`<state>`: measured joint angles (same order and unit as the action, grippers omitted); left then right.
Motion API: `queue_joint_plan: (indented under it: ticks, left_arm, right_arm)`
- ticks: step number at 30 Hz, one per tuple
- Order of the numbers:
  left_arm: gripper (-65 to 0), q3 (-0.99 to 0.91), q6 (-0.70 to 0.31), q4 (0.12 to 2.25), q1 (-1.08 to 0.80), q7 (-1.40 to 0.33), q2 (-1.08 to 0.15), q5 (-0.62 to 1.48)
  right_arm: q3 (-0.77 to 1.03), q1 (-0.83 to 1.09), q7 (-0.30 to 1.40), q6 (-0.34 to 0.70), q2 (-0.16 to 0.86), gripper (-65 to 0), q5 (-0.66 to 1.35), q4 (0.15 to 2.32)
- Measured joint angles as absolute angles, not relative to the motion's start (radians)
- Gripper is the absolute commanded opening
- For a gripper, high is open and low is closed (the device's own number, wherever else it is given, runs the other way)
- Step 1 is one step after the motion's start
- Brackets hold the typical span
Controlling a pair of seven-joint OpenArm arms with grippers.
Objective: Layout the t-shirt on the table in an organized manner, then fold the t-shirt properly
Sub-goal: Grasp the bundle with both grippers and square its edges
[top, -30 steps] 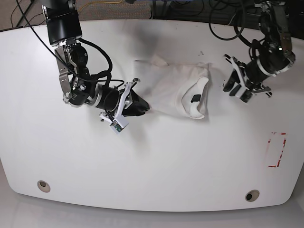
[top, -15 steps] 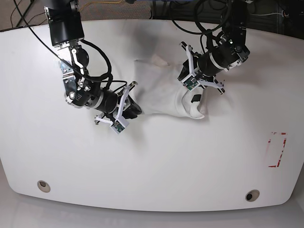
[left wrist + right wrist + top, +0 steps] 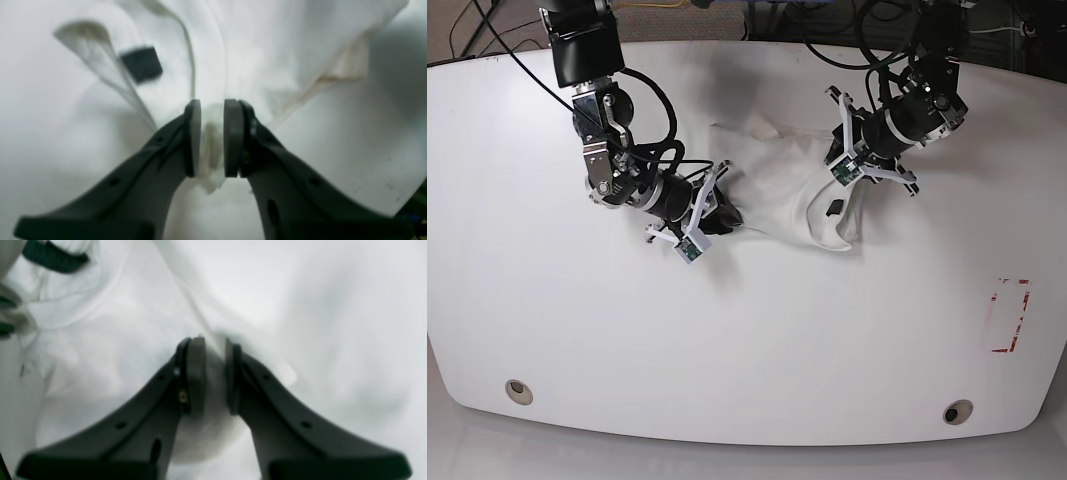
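Between your two hands the t-shirt (image 3: 787, 190) lies bunched on the tabletop (image 3: 747, 340); left hand (image 3: 212, 138) and right hand (image 3: 210, 375) each pinch its cloth, so spreading and folding remain

A white, short-sleeved cotton t-shirt (image 3: 789, 190) lies bunched in the far half of a very large, smooth white surface (image 3: 747, 340) with rounded corners, closer to its far edge than to its near edge. The shirt is crumpled and only partly spread. Its ribbed neck opening faces the surface's right edge, with a small dark label (image 3: 141, 64) showing inside the collar. A sleeve hem (image 3: 347, 71) curls up beside it. The surface carries two small round grommet holes near its front corners and a red-and-white tape mark (image 3: 1010, 315) by its right edge.
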<state>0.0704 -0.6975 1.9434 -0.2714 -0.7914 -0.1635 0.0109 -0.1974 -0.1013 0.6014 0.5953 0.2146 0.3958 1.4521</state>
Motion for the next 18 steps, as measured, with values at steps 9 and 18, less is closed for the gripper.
queue_joint_plan:
  ticks: [9,18]
  left_arm:
    - [-55.3,0.075,-0.700,1.747,-0.229,-0.765,-0.221,0.021]
    - [-55.1,0.078,-0.704,1.625,-0.121,-0.719,-0.222,0.057]
  right_arm:
    - [-0.197,-0.052,0.467,0.599,0.216,-55.5,0.407,1.377]
    - [-0.196,0.043,0.449,0.598,0.248,-55.6,0.418,1.453]
